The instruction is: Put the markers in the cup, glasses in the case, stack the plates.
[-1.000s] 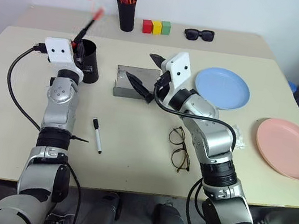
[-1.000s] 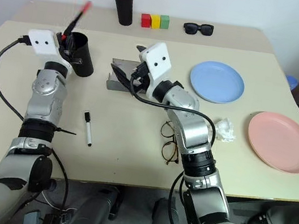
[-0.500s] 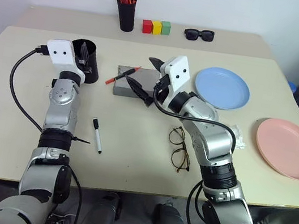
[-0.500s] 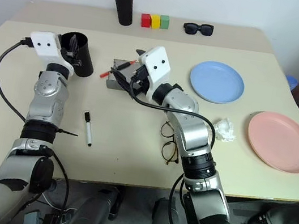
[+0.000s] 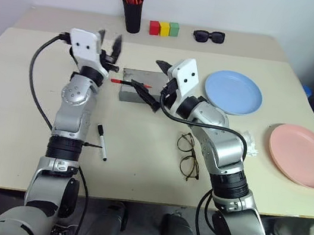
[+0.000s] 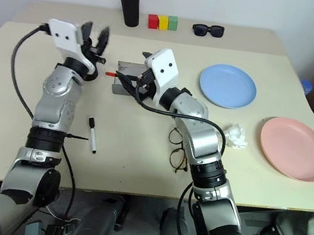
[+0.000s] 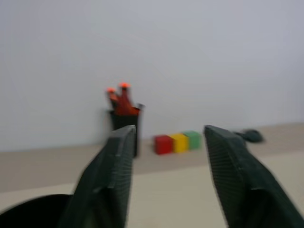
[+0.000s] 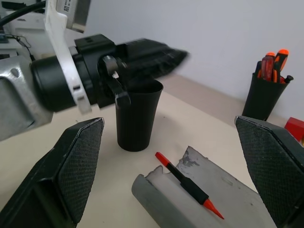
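One red marker (image 8: pixel 186 183) now lies across the open grey case (image 8: pixel 204 199), its tip poking over the edge toward the black cup (image 8: pixel 137 115). A second ago it stuck up out of the left tool at the cup's mouth; half a second ago it was already down on the case, so it has missed the cup and, by my reading, needs picking up again. The white marker (image 5: pixel 101 141) with its black cap rests on the counter (image 5: pixel 139 151) in front of the left arm, untouched. The glasses (image 5: pixel 188 155) lie on the counter under the right forearm, outside the case. The blue plate (image 5: pixel 233 92) and pink plate (image 5: pixel 303 155) sit well apart, not stacked.

The left tool (image 5: pixel 109 45) has lifted away from the cup and swung toward the case; its fingers stand apart with nothing between them. The right tool (image 5: pixel 149 77) has stayed put, hovering over the case with fingers spread wide and empty, the red marker lying between and below them.
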Available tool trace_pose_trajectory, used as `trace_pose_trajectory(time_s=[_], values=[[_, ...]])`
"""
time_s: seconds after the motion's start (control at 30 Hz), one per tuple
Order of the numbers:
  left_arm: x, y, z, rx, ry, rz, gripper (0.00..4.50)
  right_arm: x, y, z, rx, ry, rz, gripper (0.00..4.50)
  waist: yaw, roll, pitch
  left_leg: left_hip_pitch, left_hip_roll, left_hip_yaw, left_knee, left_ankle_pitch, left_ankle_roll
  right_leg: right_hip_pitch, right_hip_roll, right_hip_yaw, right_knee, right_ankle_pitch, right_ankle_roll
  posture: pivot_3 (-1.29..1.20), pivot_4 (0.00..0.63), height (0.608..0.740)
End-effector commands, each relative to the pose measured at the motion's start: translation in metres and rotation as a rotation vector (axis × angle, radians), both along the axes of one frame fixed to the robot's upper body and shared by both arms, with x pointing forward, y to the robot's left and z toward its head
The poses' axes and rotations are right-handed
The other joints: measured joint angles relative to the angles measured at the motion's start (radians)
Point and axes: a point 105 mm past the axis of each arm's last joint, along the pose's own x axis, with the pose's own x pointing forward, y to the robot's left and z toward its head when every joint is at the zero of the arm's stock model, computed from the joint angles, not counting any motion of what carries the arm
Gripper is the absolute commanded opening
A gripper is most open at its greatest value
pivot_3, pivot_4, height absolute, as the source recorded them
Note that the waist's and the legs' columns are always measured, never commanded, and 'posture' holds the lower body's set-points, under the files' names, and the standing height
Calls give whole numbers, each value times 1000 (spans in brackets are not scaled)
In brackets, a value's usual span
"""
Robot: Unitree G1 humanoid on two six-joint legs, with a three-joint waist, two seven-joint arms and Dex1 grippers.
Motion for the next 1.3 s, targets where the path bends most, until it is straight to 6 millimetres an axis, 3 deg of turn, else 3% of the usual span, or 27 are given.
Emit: trace_pose_trajectory(time_s=[0.03, 0.07, 0.3, 0.5, 0.6, 0.87, 1.13, 1.23, 1.3], values=[[5, -17, -13, 54, 169, 16, 4024, -3, -3, 13, 29, -49, -10, 4500, 0, 0, 0, 0, 0, 0, 0, 0, 0, 0, 0, 0, 0, 0, 0, 0, 150, 740], [7, -20, -15, 55, 201, 46, 4433, -3, -4, 12, 28, -47, -13, 4500, 0, 0, 0, 0, 0, 0, 0, 0, 0, 0, 0, 0, 0, 0, 0, 0, 150, 740], [26, -48, -46, -140, 604, 155, 4433, -3, -7, 7, 22, -35, -23, 4500, 5, -1, 0, 0, 0, -2, 2, 0, 0, 2, 0, -2, 0, 0, 0, 0, 150, 740], [32, -53, -58, -322, 809, 240, 4433, -2, -12, 6, 17, -36, -42, 4500, -4, -1, 0, 0, 0, -2, 1, 0, 0, 1, 0, -2, 0, 0, 1, 0, 150, 740], [38, -46, -61, -262, 833, 344, 4433, -3, -15, 3, 10, -32, -50, 4500, 5, -1, 0, 0, 0, -2, 1, 0, -1, 1, 0, -2, 1, 0, 1, 0, 150, 740], [54, -53, -70, -307, 899, 356, 4433, -4, -14, -1, 1, -25, -47, 4500, 4, -1, 1, 0, -1, -1, 2, 0, -1, 1, 0, -2, 0, 0, 1, 0, 150, 740], [57, -52, -84, -282, 964, 405, 4433, -4, -17, -3, -2, -22, -56, 4500, 2, -1, 1, 0, -1, -1, 1, 0, -1, 1, 0, -2, 0, 0, 1, 0, 150, 740], [56, -54, -88, -286, 978, 401, 3633, -4, -17, -4, -2, -19, -58, 4500, 2, -1, 0, 0, -1, -1, 1, 0, -1, 1, 0, -2, 0, 0, 1, 0, 150, 740], [56, -54, -90, -295, 984, 404, 2628, -4, -17, -4, -1, -19, -58, 4500, 2, -1, 0, 0, -1, -1, 1, 0, -1, 1, 0, -2, 0, 0, 1, 0, 150, 740]])
